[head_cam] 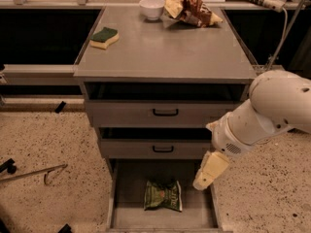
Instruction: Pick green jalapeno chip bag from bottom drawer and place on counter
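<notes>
Hanging over the right side of the pulled-out lowest grey metal drawer (112, 198), tipped down and leftward: pale cream claw (201, 182) at the end of a bulky white arm (272, 110). Cannot tell whether fingers apart or together. Holding nothing. Flat on the drawer floor, toward the front and about mid-width, near the claw's left but apart from it: small glossy green foil chip bag (163, 195). Above, two shallower grey drawers with black handles (165, 112), a dark gap over each. On the flat grey metal surface (165, 52) up top: green-and-yellow sponge (104, 37) at left, small white bowl (151, 8) and crumpled brown-and-yellow snack bag (190, 9) along the back.
</notes>
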Tool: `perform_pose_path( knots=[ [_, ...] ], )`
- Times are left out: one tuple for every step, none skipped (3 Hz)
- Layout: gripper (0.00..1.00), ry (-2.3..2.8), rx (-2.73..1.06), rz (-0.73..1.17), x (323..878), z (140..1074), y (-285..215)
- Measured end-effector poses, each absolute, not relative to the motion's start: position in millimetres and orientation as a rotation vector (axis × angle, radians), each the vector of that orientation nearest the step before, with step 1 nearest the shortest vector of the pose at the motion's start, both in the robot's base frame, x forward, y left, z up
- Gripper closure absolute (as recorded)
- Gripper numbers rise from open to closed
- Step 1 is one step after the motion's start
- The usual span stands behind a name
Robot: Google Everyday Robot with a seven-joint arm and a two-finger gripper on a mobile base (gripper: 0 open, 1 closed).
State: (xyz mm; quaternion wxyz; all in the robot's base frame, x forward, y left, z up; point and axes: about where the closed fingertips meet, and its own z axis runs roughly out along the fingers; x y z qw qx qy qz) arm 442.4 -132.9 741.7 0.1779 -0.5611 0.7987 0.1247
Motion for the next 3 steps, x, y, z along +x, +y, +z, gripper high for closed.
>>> perform_pose_path(
  knots=[
    [0.00, 2.321, -1.446, 0.461, 438, 687, -124],
    [0.00, 2.379, -1.287, 0.571, 452, 610, -104],
    [0.00, 2.345, -1.116, 0.645, 494, 535, -79]
  ],
)
